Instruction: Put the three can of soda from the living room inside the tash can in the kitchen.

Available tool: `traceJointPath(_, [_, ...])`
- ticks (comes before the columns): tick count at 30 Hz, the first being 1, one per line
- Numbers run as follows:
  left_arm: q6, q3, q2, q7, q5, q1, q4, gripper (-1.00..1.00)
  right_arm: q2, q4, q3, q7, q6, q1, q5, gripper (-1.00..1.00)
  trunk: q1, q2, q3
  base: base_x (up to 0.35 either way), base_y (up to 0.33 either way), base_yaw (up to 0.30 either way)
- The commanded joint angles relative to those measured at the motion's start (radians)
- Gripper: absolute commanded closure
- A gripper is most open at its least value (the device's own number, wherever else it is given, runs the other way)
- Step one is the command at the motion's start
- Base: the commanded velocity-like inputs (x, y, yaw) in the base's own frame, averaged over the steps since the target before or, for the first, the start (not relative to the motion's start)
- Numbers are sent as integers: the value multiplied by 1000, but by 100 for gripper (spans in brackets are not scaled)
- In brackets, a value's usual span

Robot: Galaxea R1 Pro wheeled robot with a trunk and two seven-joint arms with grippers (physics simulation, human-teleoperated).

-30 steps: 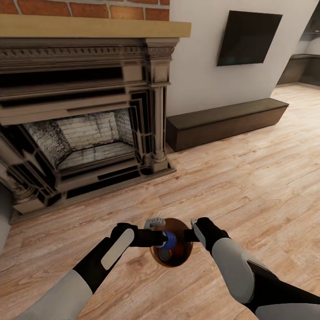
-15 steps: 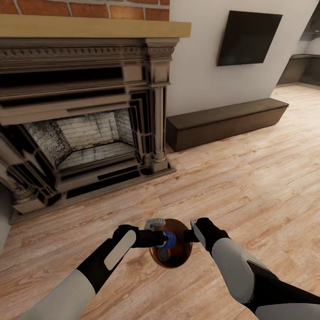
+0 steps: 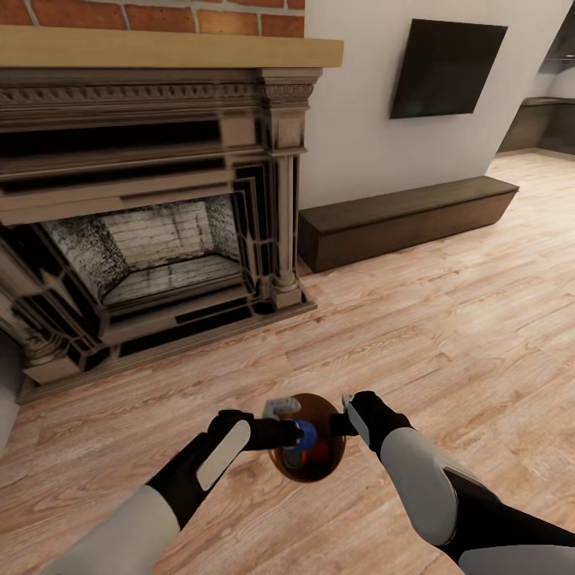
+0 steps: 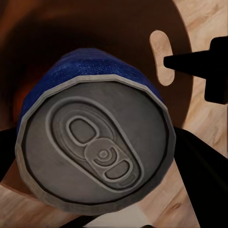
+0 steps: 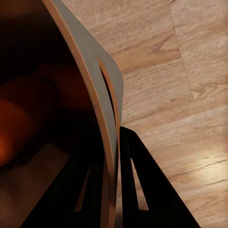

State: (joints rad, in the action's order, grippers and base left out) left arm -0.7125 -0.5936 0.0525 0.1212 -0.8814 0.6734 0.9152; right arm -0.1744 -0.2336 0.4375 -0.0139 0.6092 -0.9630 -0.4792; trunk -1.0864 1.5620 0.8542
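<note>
The copper-brown tash can point(image 3: 323, 467) hangs just above the wood floor, and my right gripper point(image 3: 346, 422) is shut on its rim. In the right wrist view the fingers point(image 5: 137, 185) clamp the bin's thin wall point(image 5: 85, 61) beside a handle slot. An orange can of soda point(image 5: 16, 123) glows dimly inside. My left gripper point(image 3: 297, 435) is shut on the dark blue can of soda point(image 3: 304, 434), holding it over the bin's mouth. The left wrist view faces the can's grey top point(image 4: 95, 152), with the bin's dark inside point(image 4: 42, 38) and its oval slot point(image 4: 161, 57) behind.
An ornate fireplace point(image 3: 152, 216) under a wooden mantel and red brick stands ahead on the left. A low dark bench point(image 3: 407, 216) runs along the white wall under a wall TV point(image 3: 447, 68). Dark kitchen counters point(image 3: 543, 124) show far right. Light wood floor point(image 3: 447, 335) stretches to the right.
My left arm has slid to the right, carrying the blue can further over the bin's opening. The right gripper and the bin have stayed put.
</note>
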Motion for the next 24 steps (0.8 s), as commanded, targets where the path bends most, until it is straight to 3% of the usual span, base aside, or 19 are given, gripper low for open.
traceJointPath(1, [4, 0, 4, 0, 3, 0, -6, 100, 0, 0, 4, -6, 0, 0, 14, 100, 0, 0, 0, 0, 0, 0])
traceJointPath(17, [31, 0, 16, -2, 5, 0, -16, 100, 0, 2, 3, -6, 0, 0, 14, 100, 0, 0, 0, 0, 0, 0])
traceJointPath(18, [34, 0, 16, -2, 5, 0, -16, -100, 0, 2, 3, -6, 0, 0, 14, 100, 0, 0, 0, 0, 0, 0])
traceJointPath(24, [38, 0, 18, -2, 5, 0, -16, -100, 0, 2, 3, -6, 0, 0, 14, 100, 0, 0, 0, 0, 0, 0])
